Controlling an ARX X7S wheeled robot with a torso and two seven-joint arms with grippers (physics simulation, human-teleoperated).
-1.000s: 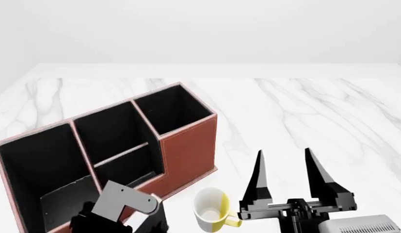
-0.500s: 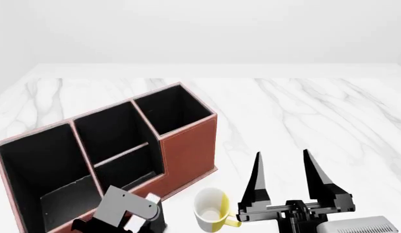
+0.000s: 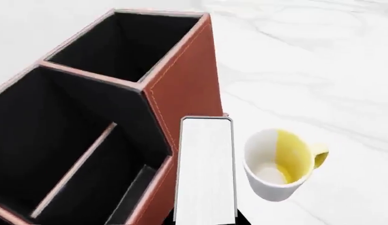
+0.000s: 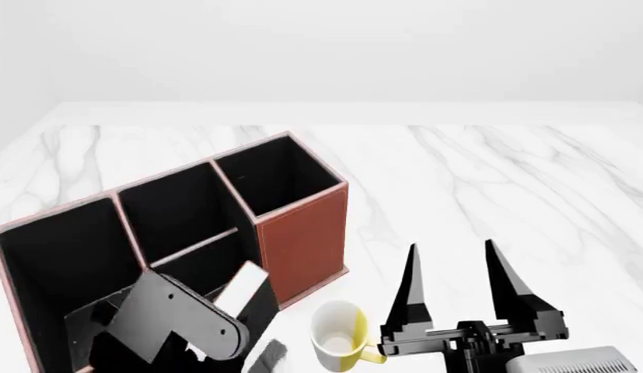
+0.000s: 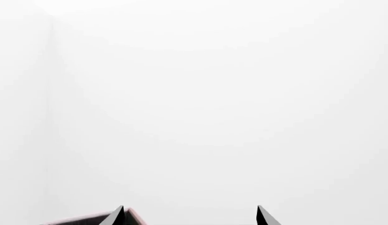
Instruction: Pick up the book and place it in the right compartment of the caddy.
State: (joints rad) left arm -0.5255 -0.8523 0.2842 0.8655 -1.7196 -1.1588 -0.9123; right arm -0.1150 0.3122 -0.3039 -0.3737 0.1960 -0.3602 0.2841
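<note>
Over the left wrist camera: the caddy [image 3: 181,89] fills most of the frame, red-brown outside, black inside, pale rims. The right compartment [image 3: 128,44], square-mouthed, shows nothing but black walls; middle section has a slanted shelf, also bare. The book [image 3: 205,171] shows its white page edges and thin dark cover, held upright in the left gripper just beside the caddy's outer wall, between it and the mug [image 3: 283,164]. Mug white outside, yellow inside, nothing in it, standing on the marble worktop [image 3: 319,70]. Left fingertips just visible at the bottom edge; closed on the book. Head view: caddy [image 4: 300,233] set slantwise on the worktop [image 4: 487,171], all three sections hold nothing, though the left arm covers part of the wide end. Book [image 4: 241,284] tilted up at the left gripper [image 4: 222,326], in front of the middle section, outside the caddy. Mug [image 4: 339,336] near right. Right gripper [image 4: 461,272] with fingers well apart, holding nothing. Right wrist view: two dark fingers [image 5: 117,217] spread, caddy rim [image 5: 87,219] just showing, otherwise blank white.
</note>
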